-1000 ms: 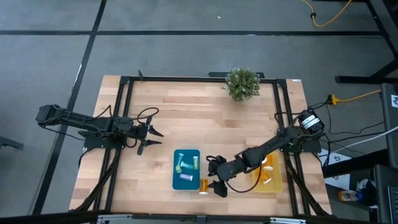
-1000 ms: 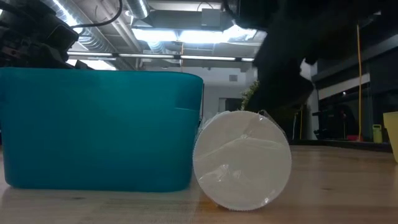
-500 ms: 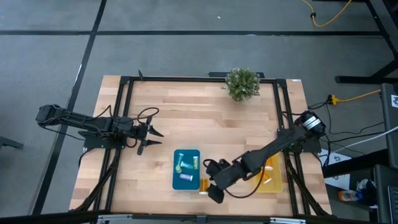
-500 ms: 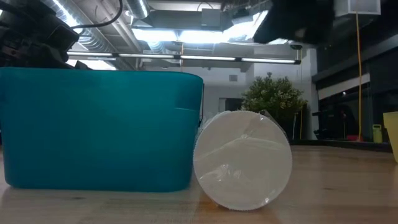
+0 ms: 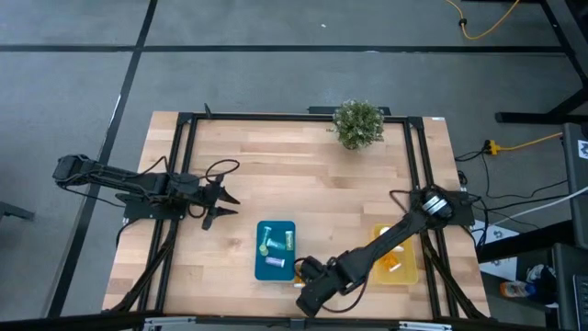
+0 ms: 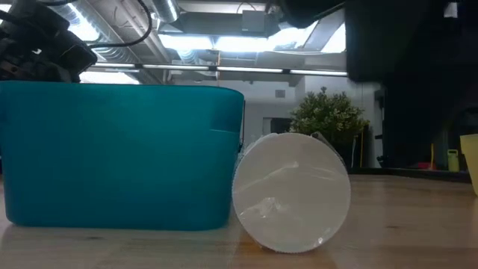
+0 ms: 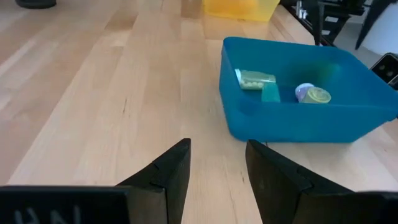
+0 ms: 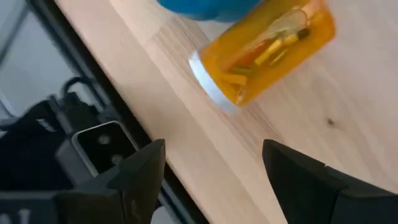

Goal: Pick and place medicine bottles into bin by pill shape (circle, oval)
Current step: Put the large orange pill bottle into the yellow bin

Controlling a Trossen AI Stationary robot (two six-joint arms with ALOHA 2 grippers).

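An orange pill bottle [image 8: 267, 46] with a white cap [image 6: 291, 193] lies on its side on the table, against the near right corner of the blue bin [image 5: 276, 250]. My right gripper [image 8: 214, 180] is open and empty. It hovers over the table's near edge [image 5: 306, 299], just nearer than the bottle. The blue bin holds a pale green bottle [image 7: 255, 79], a teal one [image 7: 270, 93] and a purple one [image 7: 311, 94]. The yellow bin [image 5: 395, 259] lies to the right, under my right arm. My left gripper [image 5: 220, 198] waits open at the left [image 7: 217, 168].
A potted green plant [image 5: 358, 122] stands at the far edge. Black frame rails run along the table's sides and near edge. A small camera block [image 8: 102, 146] sits at the near edge, just below my right gripper. Bare wood lies between the plant and the bins.
My right gripper has gone toward the table's near edge and a little left, from beside the orange bottle, out over the edge, staying open. The bottle and bins have kept still.
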